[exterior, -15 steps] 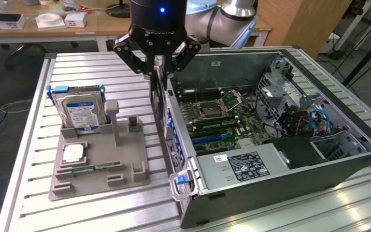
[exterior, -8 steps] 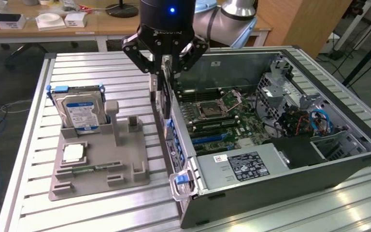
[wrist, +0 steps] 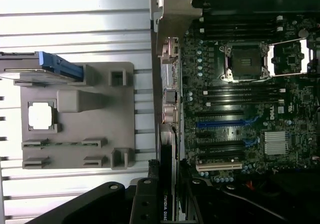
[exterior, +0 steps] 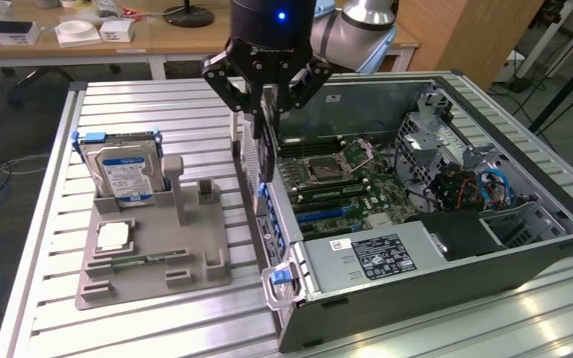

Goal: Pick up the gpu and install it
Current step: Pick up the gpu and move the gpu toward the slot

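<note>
My gripper [exterior: 266,110] hangs over the left wall of the open computer case [exterior: 525,261], shut on the gpu [exterior: 259,153]. The gpu is a thin black card held on edge. Its lower end is level with the case's rim, above the motherboard [exterior: 351,186]. In the wrist view the gpu [wrist: 167,184] runs edge-on away from my gripper [wrist: 168,206], its far end lying along the case wall beside the blue expansion slot [wrist: 220,123].
A grey parts holder [exterior: 157,246] on the slatted table carries an upright blue-labelled hard drive [exterior: 122,171], a square chip [exterior: 114,236] and a slim memory stick [exterior: 142,261]. The power supply [exterior: 376,257] fills the case's near corner. Desks stand behind.
</note>
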Robot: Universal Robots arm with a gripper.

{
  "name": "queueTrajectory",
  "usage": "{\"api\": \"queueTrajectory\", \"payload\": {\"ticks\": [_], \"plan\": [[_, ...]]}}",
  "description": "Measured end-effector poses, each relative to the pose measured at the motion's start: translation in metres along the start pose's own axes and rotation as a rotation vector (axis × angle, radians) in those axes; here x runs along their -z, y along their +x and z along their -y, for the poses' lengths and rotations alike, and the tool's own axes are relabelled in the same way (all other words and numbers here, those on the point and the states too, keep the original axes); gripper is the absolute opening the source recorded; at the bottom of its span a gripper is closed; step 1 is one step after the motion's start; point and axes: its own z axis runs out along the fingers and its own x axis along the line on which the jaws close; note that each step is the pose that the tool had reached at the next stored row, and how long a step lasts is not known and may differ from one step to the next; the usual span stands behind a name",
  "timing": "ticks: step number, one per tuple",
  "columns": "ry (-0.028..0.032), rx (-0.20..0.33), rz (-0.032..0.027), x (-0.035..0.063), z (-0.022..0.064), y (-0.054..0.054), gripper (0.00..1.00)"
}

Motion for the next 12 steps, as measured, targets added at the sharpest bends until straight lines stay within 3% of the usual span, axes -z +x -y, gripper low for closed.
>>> {"api": "queueTrajectory", "payload": {"ticks": [12], "plan": [[0.0001,0.0,-0.0004,-0.0006,-0.0016,-0.022,0.26]]}}
